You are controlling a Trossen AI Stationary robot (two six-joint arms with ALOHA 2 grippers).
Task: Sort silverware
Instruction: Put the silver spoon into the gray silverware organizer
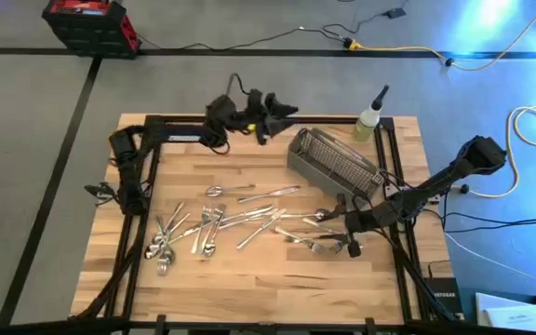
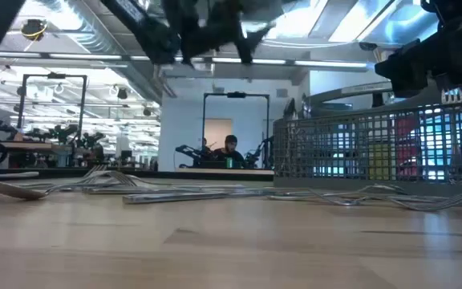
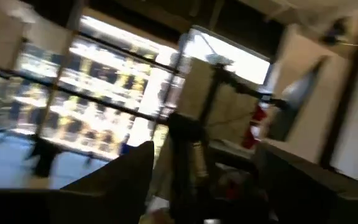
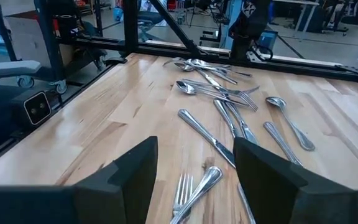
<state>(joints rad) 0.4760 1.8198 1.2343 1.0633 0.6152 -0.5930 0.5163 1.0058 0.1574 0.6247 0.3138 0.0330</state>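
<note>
High view: the silverware (image 1: 221, 221) lies scattered across the middle of the counter (image 1: 249, 274), with the mesh basket (image 1: 335, 161) at its 2 o'clock. The right end effector (image 1: 342, 233) hovers at the scatter's 3 o'clock edge; the left end effector (image 1: 282, 112) waits at 12 o'clock, spread undeterminable. Right wrist view: the right end effector (image 4: 194, 165) is wide and empty above forks and spoons (image 4: 229, 99).

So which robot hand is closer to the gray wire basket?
The right. The left gripper hangs raised just beyond the basket's far end. The right gripper, open, sits low over silverware just past its near end.
</note>
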